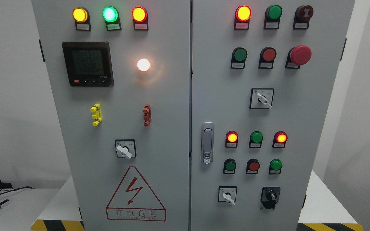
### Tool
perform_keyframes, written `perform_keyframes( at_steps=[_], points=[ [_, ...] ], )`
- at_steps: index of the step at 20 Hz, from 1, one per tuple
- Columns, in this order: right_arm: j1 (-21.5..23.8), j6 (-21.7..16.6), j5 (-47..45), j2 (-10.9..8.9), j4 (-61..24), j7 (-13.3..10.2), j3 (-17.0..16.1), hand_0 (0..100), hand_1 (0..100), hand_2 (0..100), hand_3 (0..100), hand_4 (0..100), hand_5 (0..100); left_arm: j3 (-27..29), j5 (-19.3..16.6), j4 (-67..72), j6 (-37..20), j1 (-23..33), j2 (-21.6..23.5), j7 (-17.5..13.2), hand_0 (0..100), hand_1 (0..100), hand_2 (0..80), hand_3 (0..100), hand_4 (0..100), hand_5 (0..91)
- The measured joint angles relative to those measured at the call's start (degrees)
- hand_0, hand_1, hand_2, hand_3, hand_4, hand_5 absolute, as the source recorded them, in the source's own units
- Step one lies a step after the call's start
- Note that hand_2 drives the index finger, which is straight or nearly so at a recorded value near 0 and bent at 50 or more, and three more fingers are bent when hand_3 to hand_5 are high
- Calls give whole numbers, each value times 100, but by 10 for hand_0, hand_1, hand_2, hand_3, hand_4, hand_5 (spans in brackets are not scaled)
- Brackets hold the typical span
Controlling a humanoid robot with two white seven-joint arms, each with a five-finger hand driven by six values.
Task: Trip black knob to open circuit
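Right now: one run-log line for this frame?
stage: pre-reach | black knob: untouched, right door bottom | hands: out of view | white lamp: lit

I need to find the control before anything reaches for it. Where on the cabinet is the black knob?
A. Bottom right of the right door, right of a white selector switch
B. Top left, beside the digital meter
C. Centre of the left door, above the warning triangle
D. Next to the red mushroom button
A: the black knob sits low on the right door, just right of the white selector switch; no robot hand is in view.
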Motion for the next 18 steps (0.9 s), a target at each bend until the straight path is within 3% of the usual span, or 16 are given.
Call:
perform_keyframes(
  at_steps=[11, 18],
  points=[
    [88, 0, 16, 0, -102, 15, 6, 112, 339, 157, 399, 363, 323, 0, 0, 0, 0, 0, 0, 0, 120, 389, 0, 0, 0, 0],
    [653, 45, 49, -40, -891, 62, 101, 107, 389, 221, 456, 427, 362, 0, 0, 0, 0, 0, 0, 0, 120, 389, 0, 0, 0, 0]
  ],
)
